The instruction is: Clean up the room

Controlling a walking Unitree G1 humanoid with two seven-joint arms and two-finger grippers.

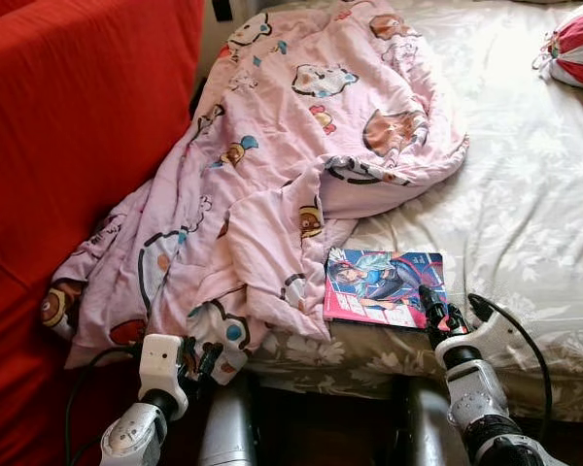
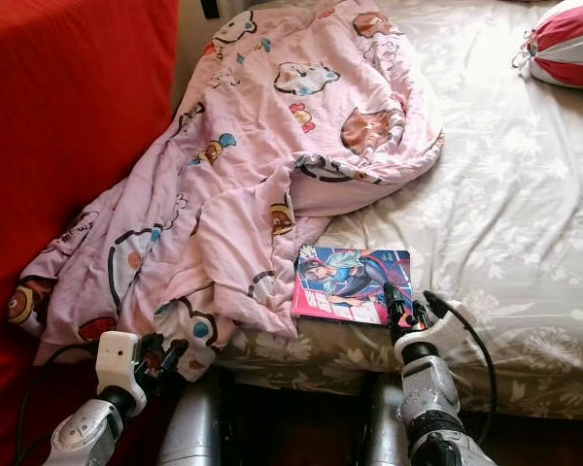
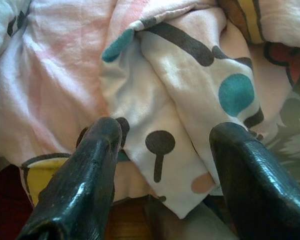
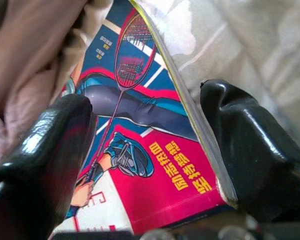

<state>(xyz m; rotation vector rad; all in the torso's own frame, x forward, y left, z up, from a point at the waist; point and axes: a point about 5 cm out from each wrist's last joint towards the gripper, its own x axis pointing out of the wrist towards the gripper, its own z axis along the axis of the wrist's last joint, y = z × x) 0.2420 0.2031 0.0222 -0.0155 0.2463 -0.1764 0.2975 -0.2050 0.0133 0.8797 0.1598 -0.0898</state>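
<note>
Where the pink blanket (image 1: 262, 165) spills off the bed (image 1: 525, 194) toward the red sofa (image 1: 68, 126), it hides the bed's near left corner, and one fold lies just beside the left edge of the book (image 1: 384, 288). A striped cushion (image 1: 578, 44) at the far right is cut off by the frame. The floor below the bed is dark and hard to make out.

The book lies flat on the flowered sheet near the bed's front edge, just right of the blanket. The right gripper (image 1: 445, 316) sits at the book's near right corner, its fingers spread; in the right wrist view one finger (image 4: 45, 165) is over the cover and the other (image 4: 250, 155) lies beyond the book's edge on the sheet, so the corner sits between them. Whether they touch the book cannot be told.

The left gripper (image 1: 202, 357) is raised at the hanging hem of the blanket by the bed's front edge, fingers (image 3: 85, 185) spread with a fold of patterned cloth just ahead of them. Both forearms rise from the bottom of the head views, wrists angled up toward the bed.
</note>
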